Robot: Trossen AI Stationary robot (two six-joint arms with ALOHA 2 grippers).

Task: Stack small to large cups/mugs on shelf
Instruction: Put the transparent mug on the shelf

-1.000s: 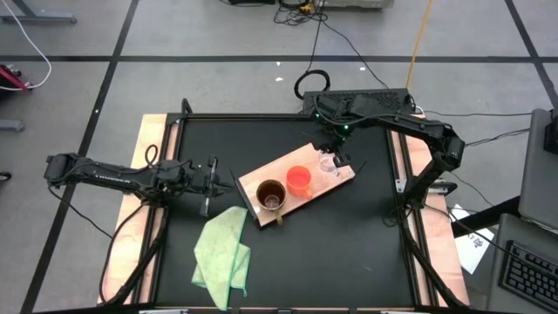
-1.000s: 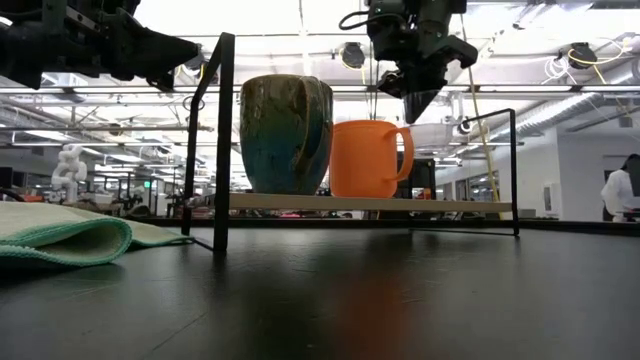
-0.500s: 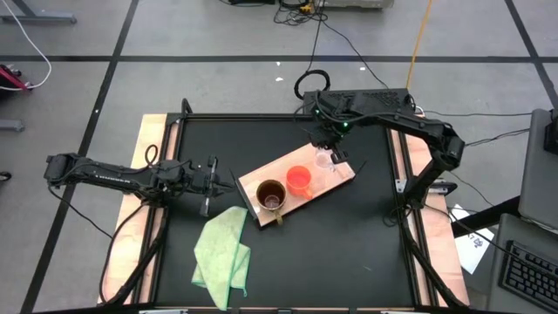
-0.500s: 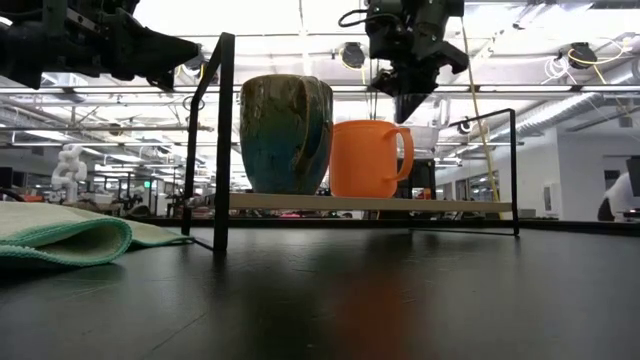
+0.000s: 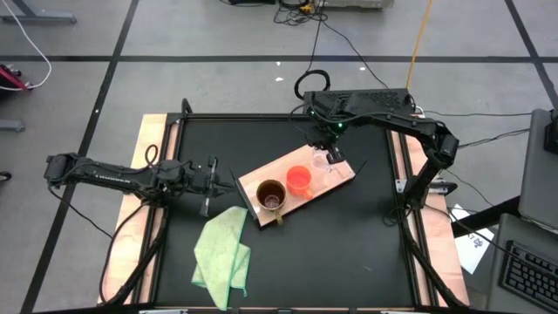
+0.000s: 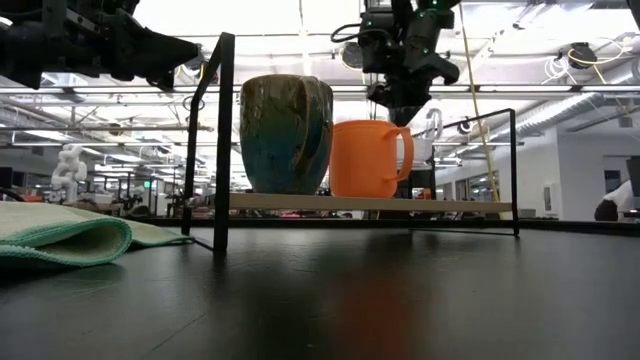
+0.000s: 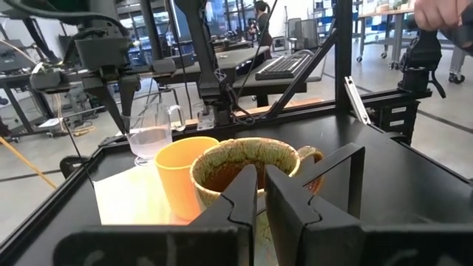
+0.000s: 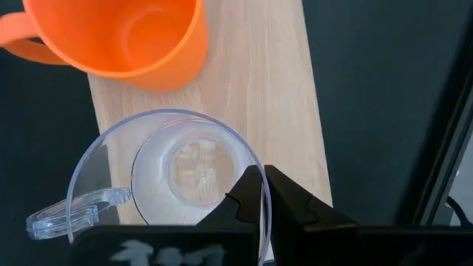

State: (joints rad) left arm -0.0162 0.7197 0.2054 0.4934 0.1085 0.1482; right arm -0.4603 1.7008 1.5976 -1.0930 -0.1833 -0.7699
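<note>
We look straight down from above, level along the surface [image 5: 349, 235], and close from each wrist; all share the shelf [image 5: 261, 179].

**Right arm poised over the shelf, left arm waiting**

The right arm reaches in from the table's far right corner, its wrist turned downward. The right gripper [image 5: 323, 150] hangs just above the shelf's [image 5: 342, 179] far end, fingers pressed together. The left arm lies stretched out low, well to the shelf's left, and the left gripper [image 5: 212, 180] points toward it, fingers nearly touching.
</note>
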